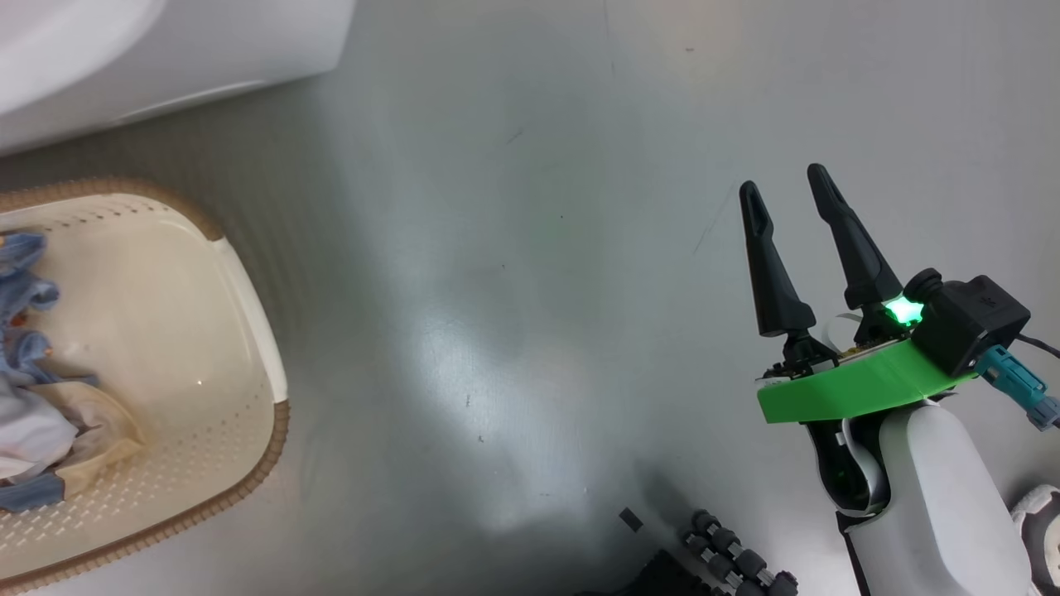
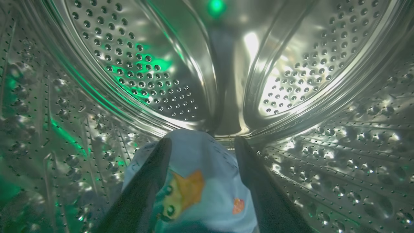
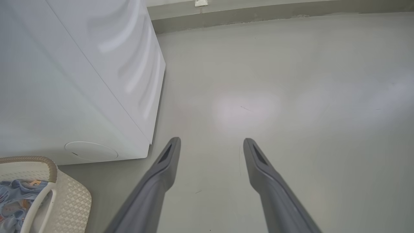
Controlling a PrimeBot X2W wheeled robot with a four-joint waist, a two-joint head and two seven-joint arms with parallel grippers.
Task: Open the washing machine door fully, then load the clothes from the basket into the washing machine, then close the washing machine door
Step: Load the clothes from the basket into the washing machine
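In the drum (image 2: 136, 64) the left hand (image 2: 203, 139) gapes, garment (image 2: 207, 181) loose between its fingers (image 2: 145, 181); clothes (image 1: 25, 348) in the basket (image 1: 248, 331) lie left of the open, empty right hand (image 1: 783, 180).

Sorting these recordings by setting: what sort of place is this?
Probably a laundry corner, home or mock-up: a white washing machine on a bare grey floor, its perforated steel drum, and a cream basket of clothes beside it.

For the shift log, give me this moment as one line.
phase: loading | left claw: open inside drum, blue garment between jaws | right claw: open, empty, over floor | basket: clothes inside
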